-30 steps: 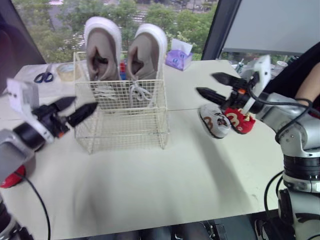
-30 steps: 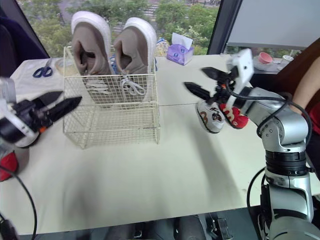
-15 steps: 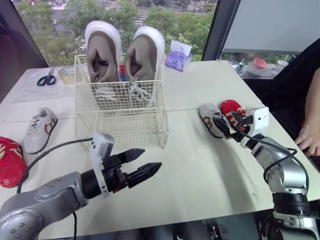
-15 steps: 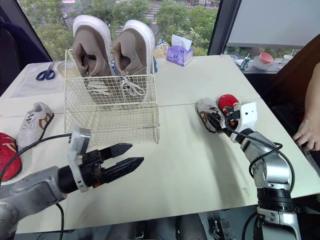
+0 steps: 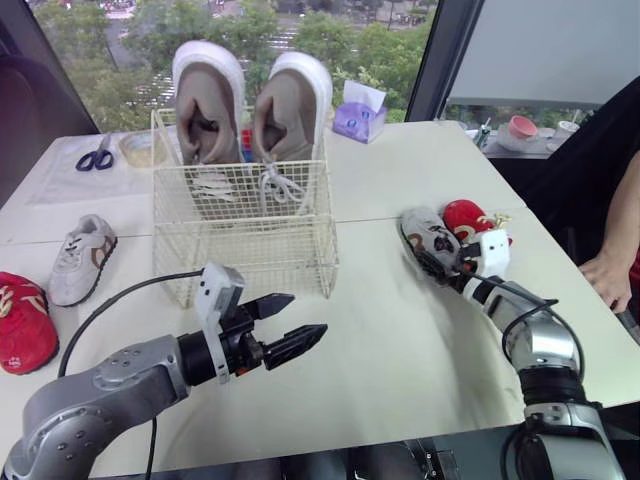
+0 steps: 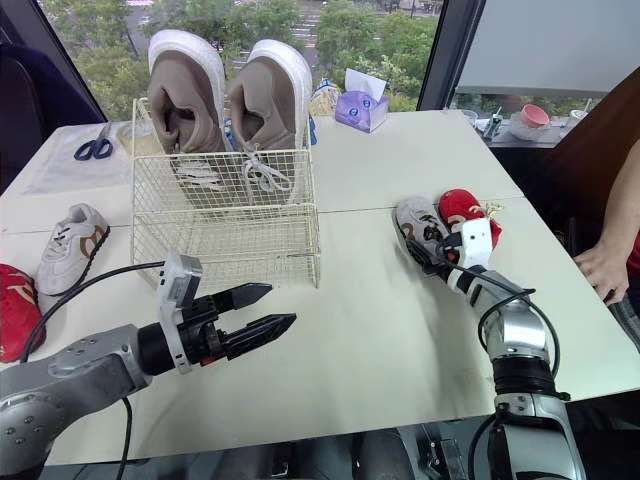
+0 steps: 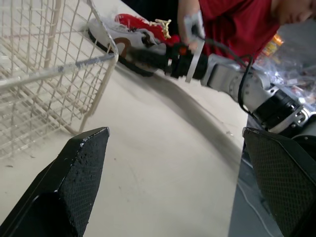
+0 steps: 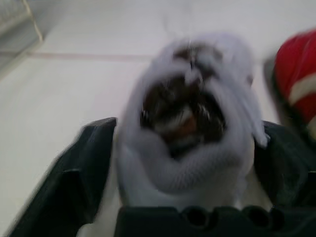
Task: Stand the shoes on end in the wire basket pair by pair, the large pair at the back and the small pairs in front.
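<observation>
Straddling grey shoe (image 6: 413,224), right end effector (image 6: 428,262)

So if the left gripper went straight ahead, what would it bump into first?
Probably the right gripper at the small grey-and-white sneaker. The open left gripper aims across bare cream table towards them, though depth is hard to judge.

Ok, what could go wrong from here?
The red shoe lies close beside the small white shoe at the right tool; lifting may knock it. The left tool hangs open before the wire basket and could obstruct delivery.
</observation>
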